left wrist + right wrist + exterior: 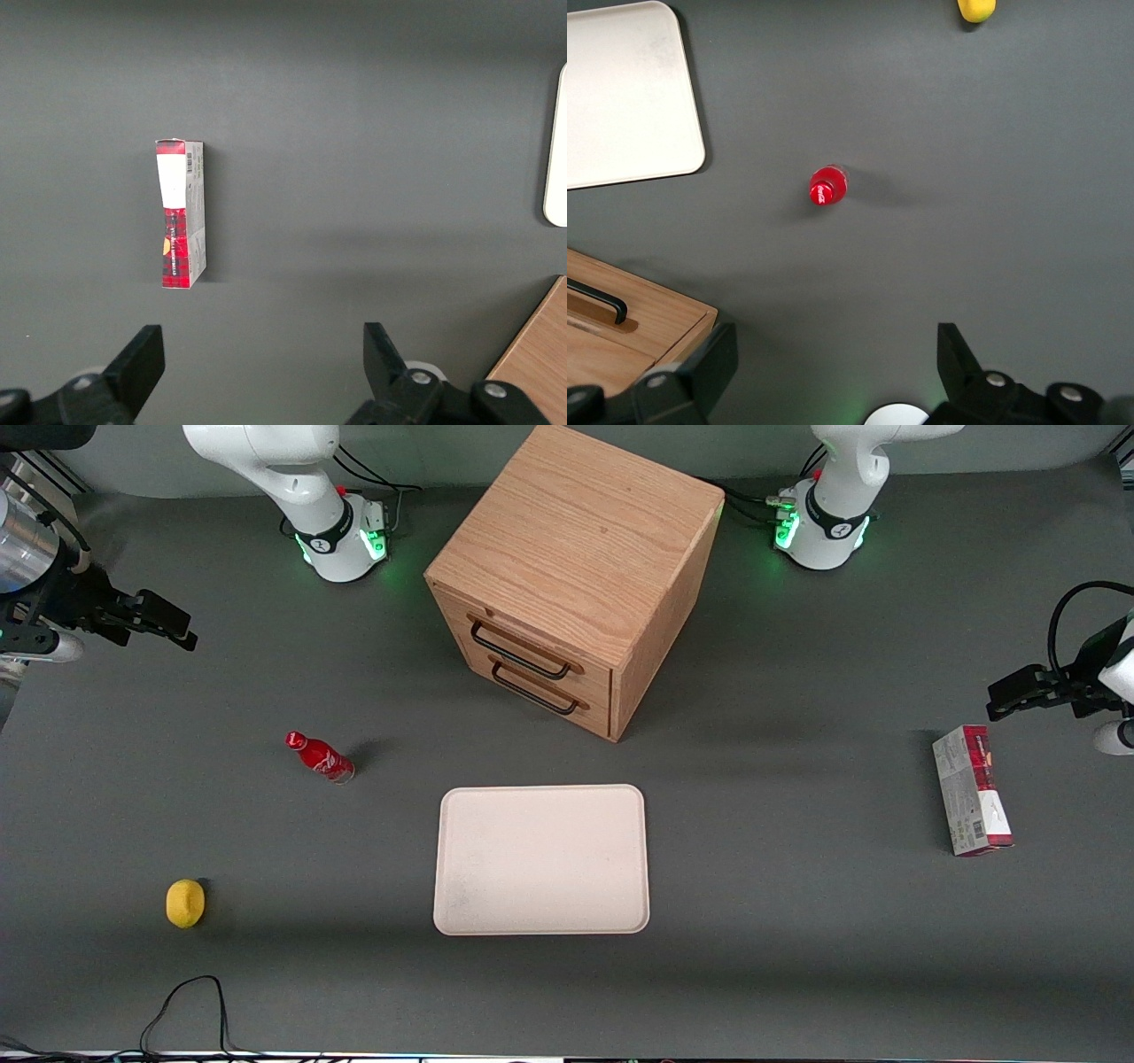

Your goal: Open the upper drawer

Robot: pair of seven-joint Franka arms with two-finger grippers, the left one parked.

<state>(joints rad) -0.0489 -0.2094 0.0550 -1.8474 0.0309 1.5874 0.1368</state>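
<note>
I start with the oak cabinet [576, 576], a grained wooden cube standing farther from the front camera than the tray, turned so its drawer face angles toward my working arm's end of the table. The upper drawer [532, 642] sits flush and closed at the top of that face, directly above its twin, the lower drawer [542, 684]. I judge it a stiff, light wooden box that should slide out with modest pull; the cabinet itself looks heavy enough to stay put, though I would pull straight along the drawer's axis. The place to grip is its black bar handle [521, 651], a rigid bar standing just off the wood, taken near its middle.

Next in size is the cream tray [541, 859], flat, matte, with rounded corners, then the red-and-white carton [972, 790] lying toward the parked arm's end. The red bottle [320, 756] stands glossy and upright; the yellow lemon-like piece [185, 903] is smallest.

My gripper [164, 622] hangs well apart from the cabinet, fingers spread wide, holding nothing.
</note>
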